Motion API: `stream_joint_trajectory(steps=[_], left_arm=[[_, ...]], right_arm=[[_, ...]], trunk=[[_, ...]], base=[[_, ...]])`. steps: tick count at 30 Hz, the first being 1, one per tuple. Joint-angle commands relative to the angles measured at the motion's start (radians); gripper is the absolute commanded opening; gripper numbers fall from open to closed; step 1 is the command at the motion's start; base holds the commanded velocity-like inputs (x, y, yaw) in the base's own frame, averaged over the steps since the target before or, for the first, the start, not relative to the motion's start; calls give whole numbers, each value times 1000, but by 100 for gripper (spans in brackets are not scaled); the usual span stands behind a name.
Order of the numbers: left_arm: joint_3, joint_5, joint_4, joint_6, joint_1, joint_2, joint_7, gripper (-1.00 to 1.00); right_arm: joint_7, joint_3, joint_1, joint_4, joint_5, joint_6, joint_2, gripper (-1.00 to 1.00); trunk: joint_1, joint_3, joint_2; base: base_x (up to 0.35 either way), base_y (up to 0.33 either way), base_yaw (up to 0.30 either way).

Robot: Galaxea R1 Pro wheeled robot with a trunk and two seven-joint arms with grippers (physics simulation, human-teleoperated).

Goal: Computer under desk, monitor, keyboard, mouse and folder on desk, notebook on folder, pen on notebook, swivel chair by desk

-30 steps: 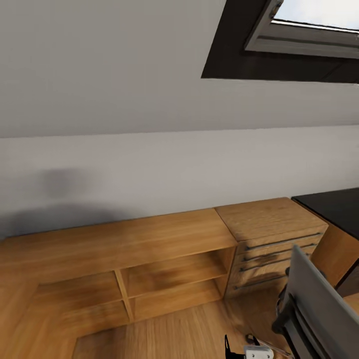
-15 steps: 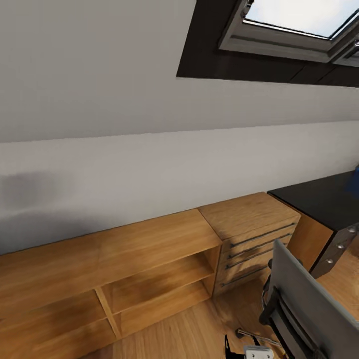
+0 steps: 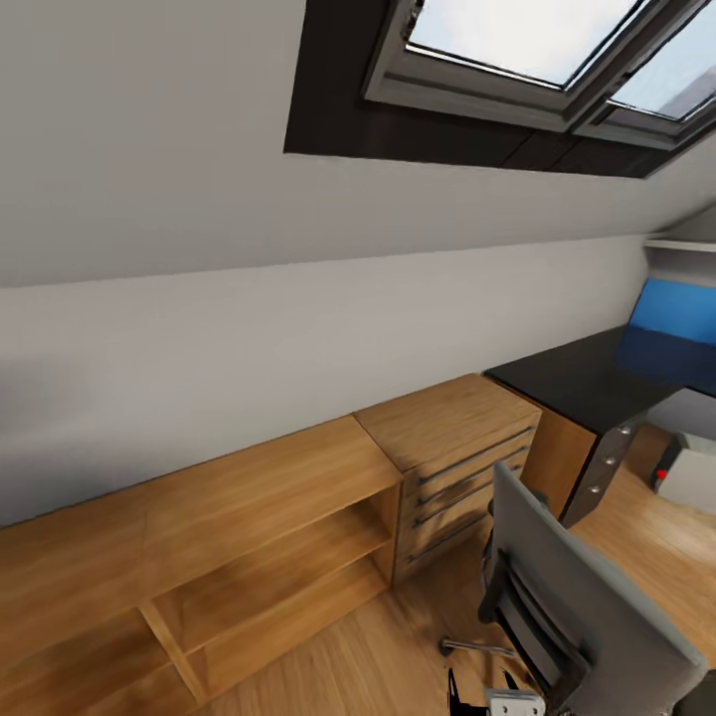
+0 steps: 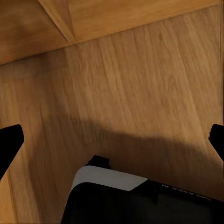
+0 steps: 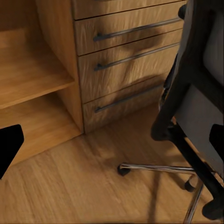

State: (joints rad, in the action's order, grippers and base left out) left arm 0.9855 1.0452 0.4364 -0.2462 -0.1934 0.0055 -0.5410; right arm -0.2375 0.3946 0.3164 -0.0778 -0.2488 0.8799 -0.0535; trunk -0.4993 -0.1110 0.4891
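Note:
The grey swivel chair (image 3: 582, 602) stands with its tall back toward me at the lower right, on the wood floor in front of the desk (image 3: 582, 383). The desk's black top runs along the wall at the right, over a black drawer unit (image 3: 600, 467) with round silver knobs. At the desk's far end stands a blue flat panel (image 3: 674, 313); I cannot tell what it is. My left gripper (image 4: 112, 140) hangs open over bare floor. My right gripper (image 5: 112, 140) is open too, pointing at the floor beside the chair's chrome base (image 5: 158, 168). Nothing is held.
A light-wood chest (image 3: 447, 438) with long bar handles stands between the desk and a low open shelf unit (image 3: 199, 537) along the wall. A grey box (image 3: 691, 475) sits on the floor past the drawer unit. Roof windows (image 3: 517, 40) are overhead.
The whole head view has swung to the right, so the camera moved: more of the desk, the chair and the windows now show. Both grippers stay open.

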Motion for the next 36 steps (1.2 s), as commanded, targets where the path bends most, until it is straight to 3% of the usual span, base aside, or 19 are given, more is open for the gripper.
stream_joint_trajectory(steps=[1,36], left_arm=[[9,10,1,-7,-1,1,-5,100],[7,10,1,-7,-1,2,-5,100]], right_arm=[[-3,9,1,1,-7,3,0,100],[-3,9,1,1,-7,1,0,100]], trunk=[[0,-2,2],[0,-2,2]], base=[[0,0,-300],[18,0,-300]])
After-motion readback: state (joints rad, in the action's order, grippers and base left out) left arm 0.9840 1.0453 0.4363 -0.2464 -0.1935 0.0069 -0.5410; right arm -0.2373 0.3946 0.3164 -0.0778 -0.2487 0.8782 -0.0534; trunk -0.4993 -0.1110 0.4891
